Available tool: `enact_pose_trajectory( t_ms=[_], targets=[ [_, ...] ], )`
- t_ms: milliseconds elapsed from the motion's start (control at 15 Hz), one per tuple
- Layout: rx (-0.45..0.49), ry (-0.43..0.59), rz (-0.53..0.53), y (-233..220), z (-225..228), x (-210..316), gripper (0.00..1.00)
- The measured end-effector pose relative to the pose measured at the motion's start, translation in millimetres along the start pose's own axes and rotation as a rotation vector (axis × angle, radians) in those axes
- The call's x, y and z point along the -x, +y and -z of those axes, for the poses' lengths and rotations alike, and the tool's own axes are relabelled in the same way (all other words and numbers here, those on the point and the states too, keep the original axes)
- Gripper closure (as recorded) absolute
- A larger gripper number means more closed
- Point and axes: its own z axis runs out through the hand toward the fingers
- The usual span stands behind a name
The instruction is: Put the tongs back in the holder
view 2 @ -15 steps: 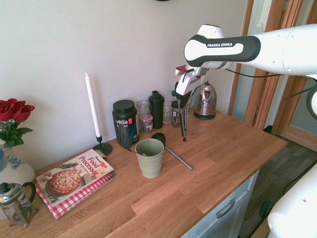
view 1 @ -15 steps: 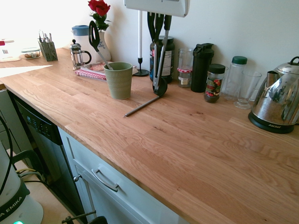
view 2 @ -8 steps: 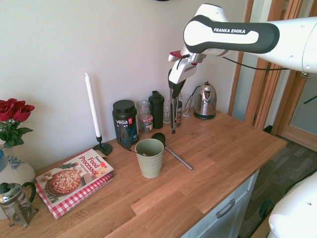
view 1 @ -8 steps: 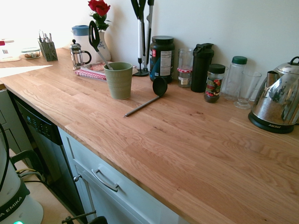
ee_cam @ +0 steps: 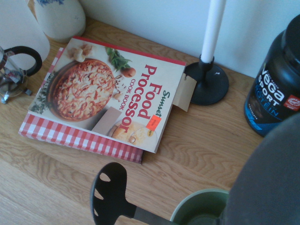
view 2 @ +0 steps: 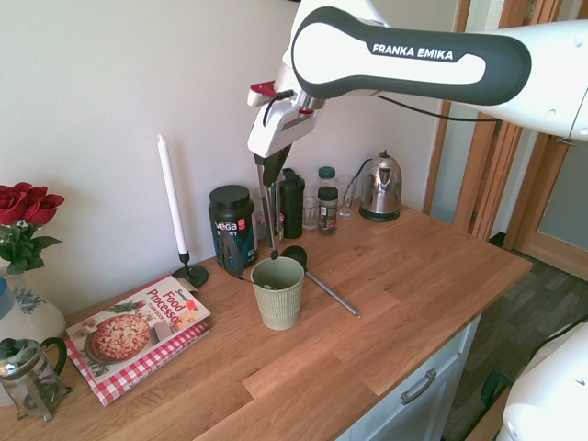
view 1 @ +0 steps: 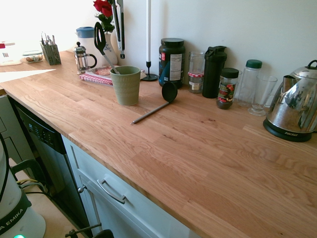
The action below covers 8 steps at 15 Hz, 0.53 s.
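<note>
Daylight filled the room, bright and soft. In the first exterior view the upper left corner was blown out to white, and a pale wedge of sun lay on the counter (view 1: 198,148) there. The kettle (view 1: 293,111) carried sharp mirror reflections. Shadows were faint and short, falling beside the holder (view 2: 277,292) and the candle (view 2: 172,197). Both exterior views were sharp, with mild wide-angle bending at the edges. The wrist view was crisp on the cookbook (ee_cam: 112,96), but a large dark shape at its lower right was blurred.
</note>
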Motion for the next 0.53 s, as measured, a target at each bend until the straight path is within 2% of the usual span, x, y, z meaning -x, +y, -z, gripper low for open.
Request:
enact_pose_trajectory(
  t_ms=[200, 533],
  targets=[
    [0.027, 0.006, -0.014, 11.2, -38.1, -0.3, 1.00],
    [0.061, -0.046, -0.045, 28.5, -91.6, -1.5, 1.00]
  ],
)
